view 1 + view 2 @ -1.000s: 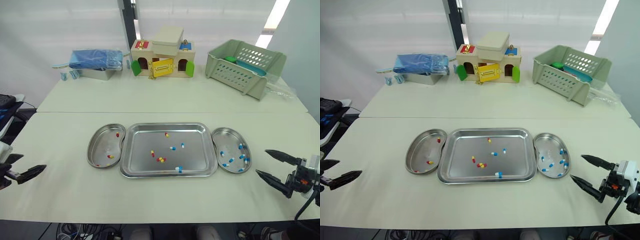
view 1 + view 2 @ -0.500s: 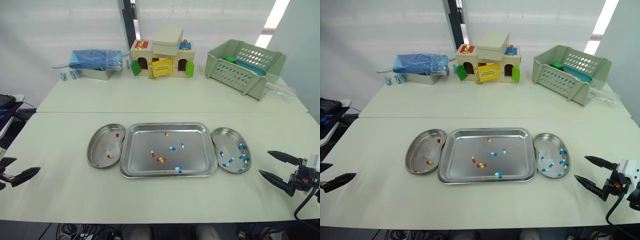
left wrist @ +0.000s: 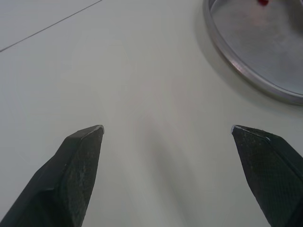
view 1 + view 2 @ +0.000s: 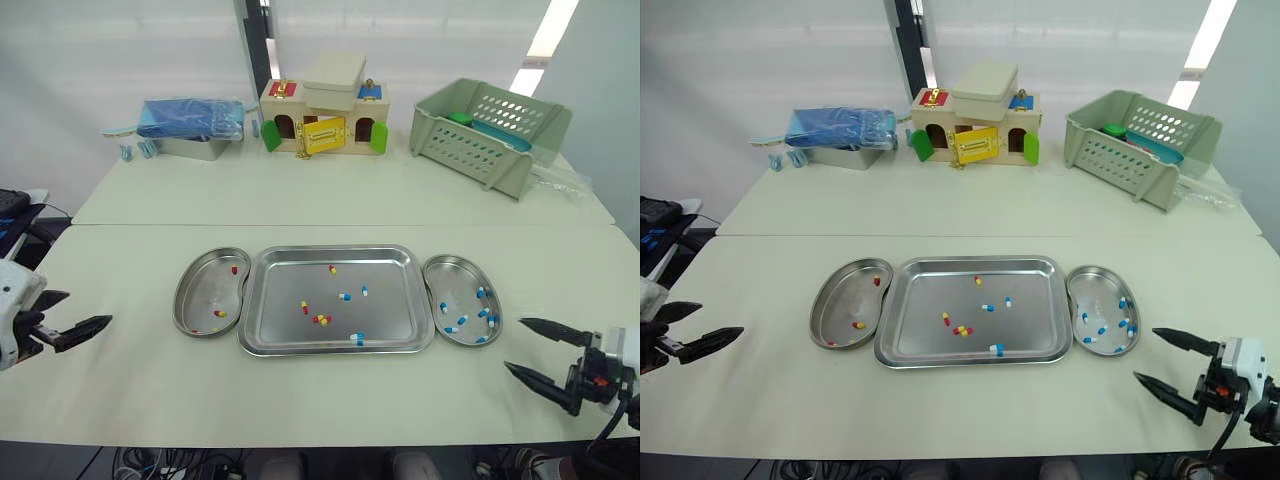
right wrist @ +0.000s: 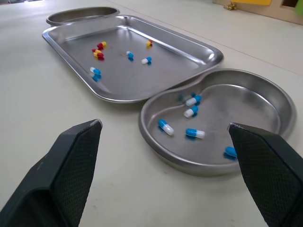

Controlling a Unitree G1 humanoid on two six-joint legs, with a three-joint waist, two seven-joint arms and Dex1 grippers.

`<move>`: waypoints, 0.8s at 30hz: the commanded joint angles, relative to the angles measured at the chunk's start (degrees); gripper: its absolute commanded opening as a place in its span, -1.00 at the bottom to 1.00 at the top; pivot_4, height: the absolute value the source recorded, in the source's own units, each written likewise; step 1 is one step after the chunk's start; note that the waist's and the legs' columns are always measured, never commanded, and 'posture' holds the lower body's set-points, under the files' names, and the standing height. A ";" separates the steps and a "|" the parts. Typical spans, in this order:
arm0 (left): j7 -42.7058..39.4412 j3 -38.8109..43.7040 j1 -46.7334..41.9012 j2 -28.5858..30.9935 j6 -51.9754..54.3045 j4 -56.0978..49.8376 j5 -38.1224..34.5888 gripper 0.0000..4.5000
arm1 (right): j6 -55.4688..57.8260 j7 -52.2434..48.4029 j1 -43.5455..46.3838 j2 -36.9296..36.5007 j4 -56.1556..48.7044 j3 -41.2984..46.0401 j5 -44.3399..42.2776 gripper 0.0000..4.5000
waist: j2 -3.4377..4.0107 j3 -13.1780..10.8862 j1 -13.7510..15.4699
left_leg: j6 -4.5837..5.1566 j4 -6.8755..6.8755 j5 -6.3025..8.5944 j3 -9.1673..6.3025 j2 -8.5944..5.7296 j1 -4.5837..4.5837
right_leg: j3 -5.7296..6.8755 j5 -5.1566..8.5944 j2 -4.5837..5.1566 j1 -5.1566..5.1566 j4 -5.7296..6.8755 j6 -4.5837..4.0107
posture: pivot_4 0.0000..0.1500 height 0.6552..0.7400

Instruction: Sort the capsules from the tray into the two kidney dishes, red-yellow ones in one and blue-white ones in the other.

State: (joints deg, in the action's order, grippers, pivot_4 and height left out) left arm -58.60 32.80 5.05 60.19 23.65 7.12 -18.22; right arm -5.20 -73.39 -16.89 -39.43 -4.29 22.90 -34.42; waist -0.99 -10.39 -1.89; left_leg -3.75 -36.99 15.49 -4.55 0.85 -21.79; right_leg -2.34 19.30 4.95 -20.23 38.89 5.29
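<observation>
The tray (image 4: 290,282) sits at the middle of the near surface (image 4: 130,380), with a handful of loose capsules scattered across its floor. Red-yellow capsules (image 4: 321,320) lie near its centre and toward its far rim. Blue-white capsules (image 4: 344,296) lie a little to the right of those, and one is close to the near rim.

The left kidney dish (image 4: 203,285) lies just beside the tray's left edge and holds a few red-yellow ones. The right kidney dish (image 4: 452,283) lies just beside the tray's right edge and holds several blue-white ones.

The left hand (image 4: 90,306) hovers low over the surface, well apart from the left dish, with its two black fingers spread and nothing between them. The right hand (image 4: 513,344) is near the right dish, on its near-right side. Its fingers are likewise spread wide and empty, and its wrist view frames that dish between them.

On the far surface stand a blue packet on a metal tin (image 4: 190,120), a toy house (image 4: 322,112) with coloured doors, and a green slotted basket (image 4: 490,135).
</observation>
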 commanded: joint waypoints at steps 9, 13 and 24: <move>-6.34 -20.28 -14.53 -4.75 3.74 -18.33 -7.68 0.99 | 2.64 9.40 -8.56 7.69 -23.90 -9.53 0.60 1.00 | -0.04 0.03 -0.15 | -0.01 -0.04 -0.01 -0.01 -0.01 -0.02 | -0.01 0.00 0.00 0.01 0.01 0.00 | 1.00 1.00; -9.08 -26.78 -18.05 -5.47 1.47 -18.41 -5.92 0.99 | 1.80 12.13 -9.22 9.56 -26.01 -13.59 2.96 1.00 | -0.03 0.03 -0.34 | 0.00 -0.02 0.00 -0.04 0.02 0.01 | -0.03 0.00 -0.07 -0.02 0.04 0.00 | 1.00 1.00; -12.47 -40.35 -30.32 -12.74 -10.09 -5.13 3.89 0.99 | -1.70 15.77 -8.68 12.07 -23.82 -18.41 7.08 1.00 | -0.04 0.03 0.07 | 0.00 -0.05 -0.01 -0.06 -0.01 -0.02 | 0.01 0.00 -0.07 -0.01 0.01 0.00 | 1.00 1.00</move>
State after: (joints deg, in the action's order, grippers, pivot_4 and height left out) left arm -70.77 -6.91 -24.37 47.79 15.84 0.97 -15.62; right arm -5.01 -57.83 -25.29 -27.57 -27.95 4.28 -27.67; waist -1.03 -10.35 -1.81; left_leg -3.75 -37.05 15.49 -4.60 0.84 -21.81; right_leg -2.34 19.30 4.89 -20.22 38.89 5.29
